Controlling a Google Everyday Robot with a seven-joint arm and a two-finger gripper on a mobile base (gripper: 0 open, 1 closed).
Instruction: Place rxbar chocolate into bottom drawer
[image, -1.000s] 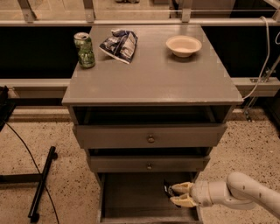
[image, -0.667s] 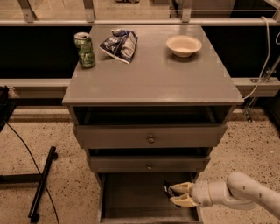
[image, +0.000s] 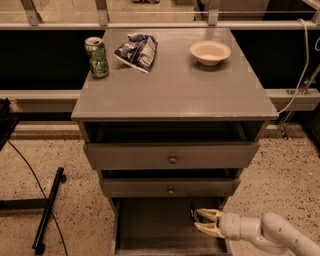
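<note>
Speckled floor (image: 45, 165) surrounds a grey bench (image: 175, 90) with drawers under its top. On the top you have a green can (image: 97, 56), a crumpled blue-and-white chip bag (image: 137, 50) and a pale bowl (image: 210, 51), all well away from the work below.

The bottom drawer (image: 150, 222) is pulled out beneath the two knobbed drawers. Your tool (image: 199, 221) reaches in from the right on its white arm (image: 270, 232) and sits low over the right side of that tray. A small dark shape at its tip is most likely the chocolate bar (image: 192, 212), which puts the bar inside the drawer's outline.

By that reading, the carry is nearly finished. What remains is to set the bar down, let it go, and draw the arm clear.

Much is hard to make out. The tool is still clamped on the bar, but you cannot tell whether the bar touches the drawer floor. Only a sliver of the bar shows, with no lettering visible. The drawer's front and the arm's far end run off the lower edge.
</note>
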